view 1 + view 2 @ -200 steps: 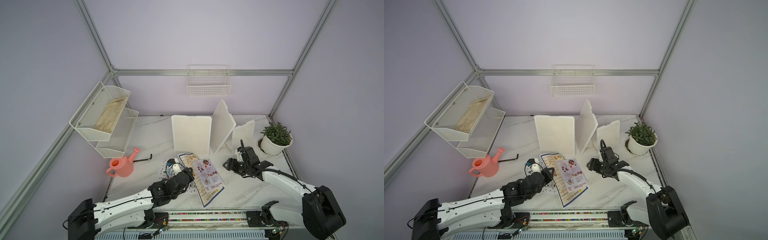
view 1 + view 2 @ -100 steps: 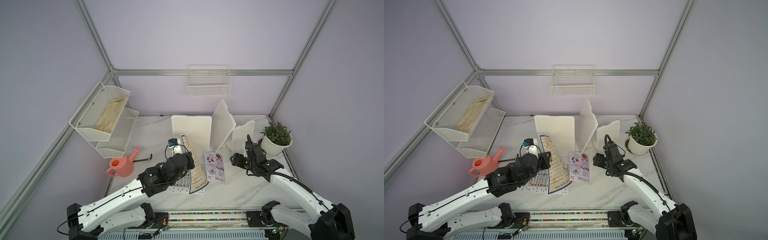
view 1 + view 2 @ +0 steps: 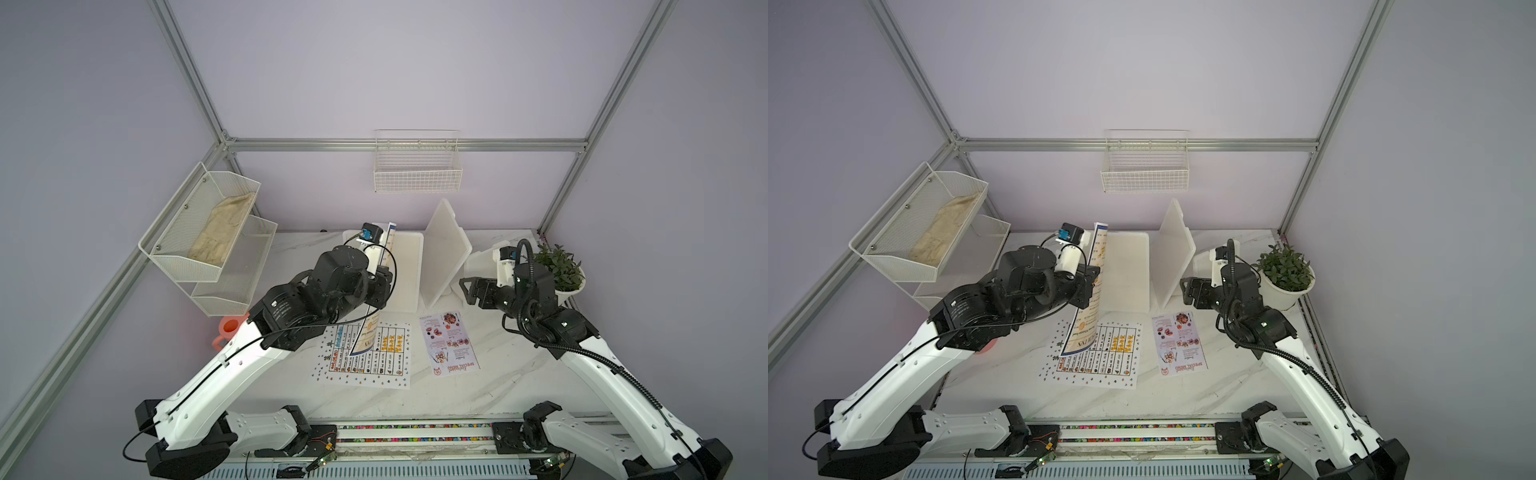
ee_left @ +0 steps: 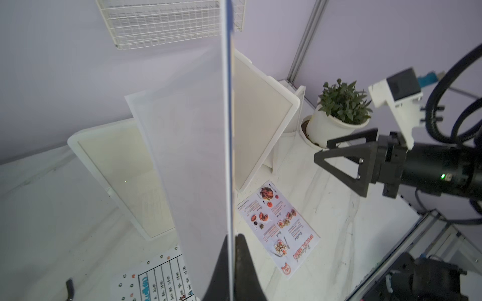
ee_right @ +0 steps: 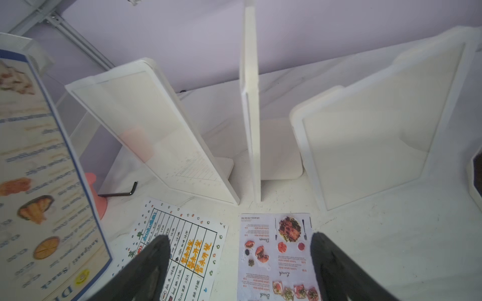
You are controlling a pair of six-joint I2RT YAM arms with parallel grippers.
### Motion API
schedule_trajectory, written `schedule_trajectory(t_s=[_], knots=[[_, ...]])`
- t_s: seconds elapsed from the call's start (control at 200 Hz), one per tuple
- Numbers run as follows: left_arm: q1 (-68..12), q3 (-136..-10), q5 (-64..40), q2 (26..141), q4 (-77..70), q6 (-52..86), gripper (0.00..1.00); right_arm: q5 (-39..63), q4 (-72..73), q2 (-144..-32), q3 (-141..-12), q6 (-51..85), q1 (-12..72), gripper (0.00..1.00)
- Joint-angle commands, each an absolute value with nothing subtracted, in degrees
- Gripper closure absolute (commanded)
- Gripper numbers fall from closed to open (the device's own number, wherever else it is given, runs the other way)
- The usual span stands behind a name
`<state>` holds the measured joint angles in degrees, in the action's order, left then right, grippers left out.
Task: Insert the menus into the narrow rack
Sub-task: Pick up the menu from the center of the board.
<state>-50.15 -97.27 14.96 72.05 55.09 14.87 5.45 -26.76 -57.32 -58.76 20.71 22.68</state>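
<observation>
marble tabletop (image 3: 490, 386) carries three white upright holder panels at the rear: the left panel (image 3: 405, 274), the tilted middle panel (image 3: 442, 253), and the small right panel (image 3: 482, 262) beside the potted plant (image 3: 559, 270).

left arm (image 3: 232, 374) is raised over the table. the left gripper (image 4: 230, 263) is clamped on the dim sum inn menu (image 3: 1090, 291), its two dark fingers (image 4: 245, 260) pressed together on the sheet's middle part. the sheet hangs off the table, roughly upright and slightly curved, its blue-bordered printed face (image 5: 39, 169) turned toward the right arm. its top edge stands in front of the left panel in both top views; its lower end hangs above the grid menu.

right arm (image 3: 602, 374) holds the right gripper (image 4: 336, 156) above the table near the small right panel, jaws wide apart and holding nothing.

the grid menu (image 3: 374, 353), white with dotted edge, lies flat on the table in front of the left panel. the special menu leaflet (image 3: 449, 343) lies flat just beside it, in front of the middle panel, not touching it.

wire tiered rack (image 3: 208, 232) on the left wall holds a beige cloth (image 3: 220, 232). a wire basket (image 3: 417, 166) hangs on the back rail. a pink watering can (image 3: 226, 328) shows partly behind the left arm. a black hex key (image 5: 120, 192) lies near the left panel's base.
</observation>
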Motion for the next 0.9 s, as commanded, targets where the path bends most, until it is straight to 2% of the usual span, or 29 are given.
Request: schedule_trajectory(t_s=[0.0, 0.11, 0.305, 0.46, 0.89], knots=[[-49.0, -103.86, 8.11, 75.18, 59.34, 3.52, 1.0, 11.39, -24.26, -57.73, -62.2, 14.2, 22.85, 0.12], [-46.58, -108.63, 3.03, 78.26, 61.26, -1.53, 1.0, 13.68, -24.6, -59.67, -66.57, 9.58, 22.79, 0.12], [-44.21, -115.52, -3.38, 83.5, 65.62, -9.85, 1.0, 30.7, -29.75, -64.92, -76.77, -2.38, 22.34, 0.1], [-43.99, -120.86, -2.26, 86.81, 70.29, -13.18, 1.0, 41.47, -33.77, -68.33, -83.6, -9.18, 22.19, 0.1], [-44.93, -124.72, -10.21, 87.48, 77.13, -16.57, 1.0, 49.88, -44.45, -75.83, -95.69, -17.98, 21.91, 0.11]])
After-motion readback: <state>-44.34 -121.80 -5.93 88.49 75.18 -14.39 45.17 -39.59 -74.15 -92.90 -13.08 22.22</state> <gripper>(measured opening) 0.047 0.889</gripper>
